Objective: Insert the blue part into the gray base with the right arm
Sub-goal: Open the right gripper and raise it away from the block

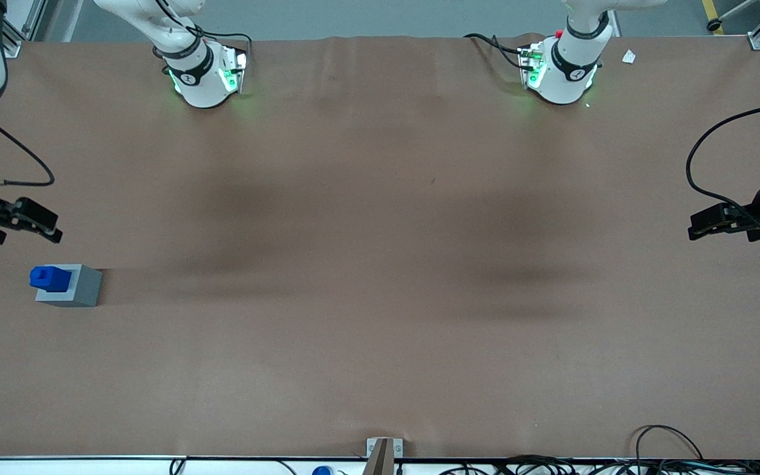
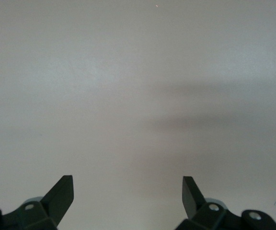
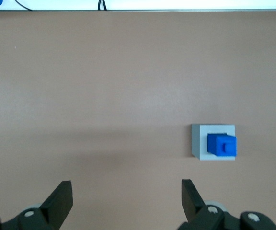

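Observation:
The blue part [image 1: 49,278] stands in the recess of the gray base [image 1: 80,288], its top rising above the base's rim, toward the working arm's end of the table. My right arm's gripper [image 1: 49,225] hangs open and empty above the table, a little farther from the front camera than the base and apart from it. In the right wrist view the blue part [image 3: 222,144] sits in the gray base [image 3: 199,142], off to one side of the open gripper [image 3: 126,192]; only bare brown table shows between the fingers [image 3: 61,197].
Both arm bases [image 1: 205,76] stand at the table's back edge. A small white scrap [image 1: 629,57] lies near the parked arm's base. A metal bracket [image 1: 383,450] and loose cables [image 1: 670,455] line the front edge. A brown mat covers the table.

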